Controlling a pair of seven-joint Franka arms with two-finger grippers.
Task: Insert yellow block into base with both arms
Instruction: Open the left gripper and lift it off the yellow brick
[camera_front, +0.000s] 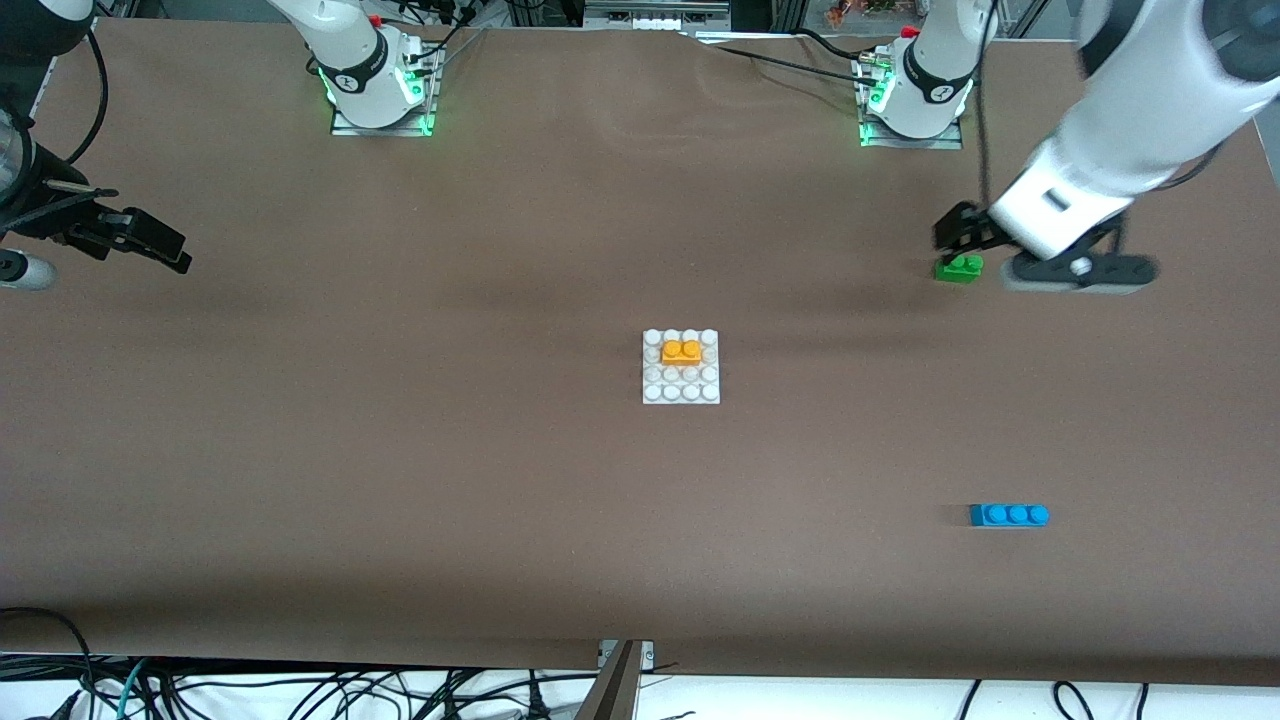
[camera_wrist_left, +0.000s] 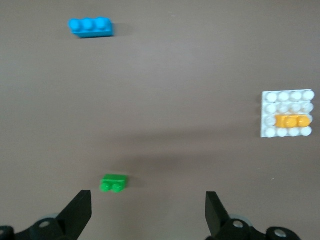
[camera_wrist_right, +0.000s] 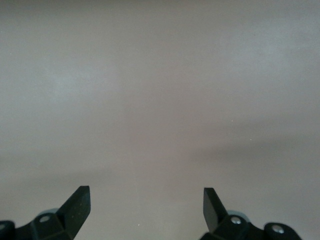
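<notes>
block (camera_front: 681, 351) on base (camera_front: 681, 390) mid-table, two-stud brick (camera_front: 959, 268) and three-stud brick (camera_front: 1008, 515) toward left arm's end

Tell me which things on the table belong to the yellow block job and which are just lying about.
Job things:
- yellow block, already sitting on the base
- white studded base
- left tool, open over the table near the green brick
- right tool, open over bare table

Lying about:
- green two-stud brick
- blue three-stud brick

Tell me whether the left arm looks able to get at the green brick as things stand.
Probably yes. The left gripper hangs open over bare table beside the green brick, holding nothing, and nothing stands between them. The blue brick and the base with the yellow block lie well away.
</notes>
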